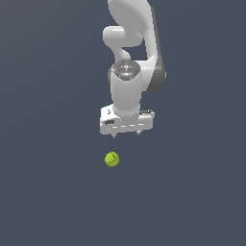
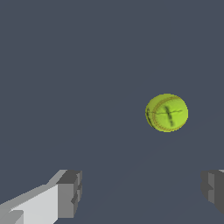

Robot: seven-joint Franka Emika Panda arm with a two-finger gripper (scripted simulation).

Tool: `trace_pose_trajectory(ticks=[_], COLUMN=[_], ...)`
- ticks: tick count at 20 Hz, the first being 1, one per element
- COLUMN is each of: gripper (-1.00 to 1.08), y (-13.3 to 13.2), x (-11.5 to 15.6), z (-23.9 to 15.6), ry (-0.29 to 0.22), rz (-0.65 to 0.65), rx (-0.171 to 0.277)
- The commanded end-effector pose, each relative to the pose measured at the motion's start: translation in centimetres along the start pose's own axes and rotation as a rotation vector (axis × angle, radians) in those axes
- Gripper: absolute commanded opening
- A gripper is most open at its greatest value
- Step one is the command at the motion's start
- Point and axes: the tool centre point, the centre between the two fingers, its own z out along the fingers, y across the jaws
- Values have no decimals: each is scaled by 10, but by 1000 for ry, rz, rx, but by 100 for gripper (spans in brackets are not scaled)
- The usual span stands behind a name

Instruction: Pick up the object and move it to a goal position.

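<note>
The yellow-green ball (image 1: 112,159) with dark seam lines lies on the dark tabletop (image 1: 48,192), nearest the exterior view and apart from the tool (image 1: 126,135), which hangs just behind it, jaws spread wide and holding nothing.

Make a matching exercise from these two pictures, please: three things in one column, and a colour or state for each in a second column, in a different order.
Column one:
1. ball
2. gripper
3. arm

Column two:
a. open, holding nothing
b. white, with a dark grey patch at one side
c. yellow-green with thin dark seam lines

In the wrist view the ball lies ahead of the gripper, apart from both fingers.

Pairs: 1-c, 2-a, 3-b
</note>
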Motion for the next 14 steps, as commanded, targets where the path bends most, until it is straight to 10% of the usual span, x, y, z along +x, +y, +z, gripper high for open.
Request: trace_pose_trajectory(ticks=[1, 14], gripper=[100, 100], y=[5, 43], x=[4, 31], z=[5, 43], ry=[-2, -13], rz=[-43, -349], rx=[-3, -13])
